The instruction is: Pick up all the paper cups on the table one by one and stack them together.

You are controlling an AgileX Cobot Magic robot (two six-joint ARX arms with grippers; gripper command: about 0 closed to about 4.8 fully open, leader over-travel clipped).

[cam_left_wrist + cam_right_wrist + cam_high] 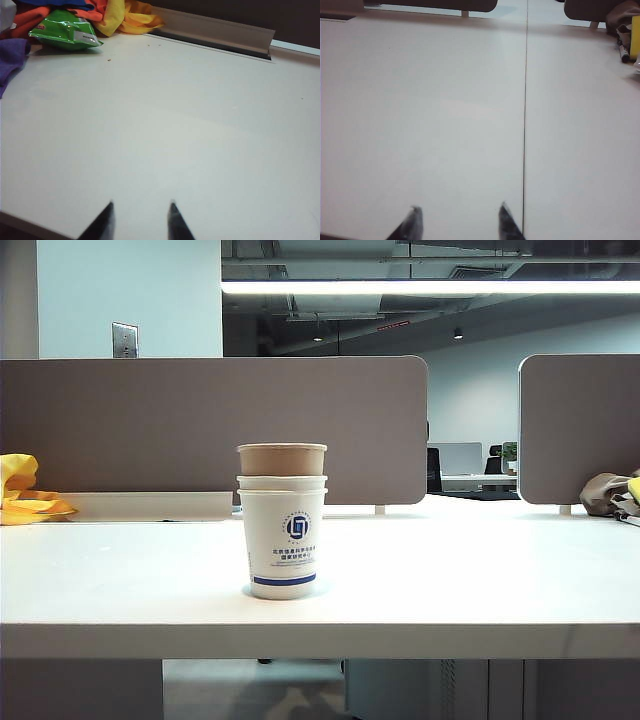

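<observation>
paper cups [283, 520] stacked (nested), mid table [480, 580]

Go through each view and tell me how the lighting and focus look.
Exterior view: stacked paper cups sharp, backlit by a glaring ceiling strip light. Left wrist view: soft overall, table evenly lit, open left gripper dark and blurred. Right wrist view: washed-out table, open right gripper blurred too.

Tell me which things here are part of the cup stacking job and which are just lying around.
Part of the job:
paper cups, stacked, brown one on top
table
left gripper, open, empty
right gripper, open, empty

Lying about:
yellow cloth
green packet
purple cloth
partition panels
brown bag
</observation>
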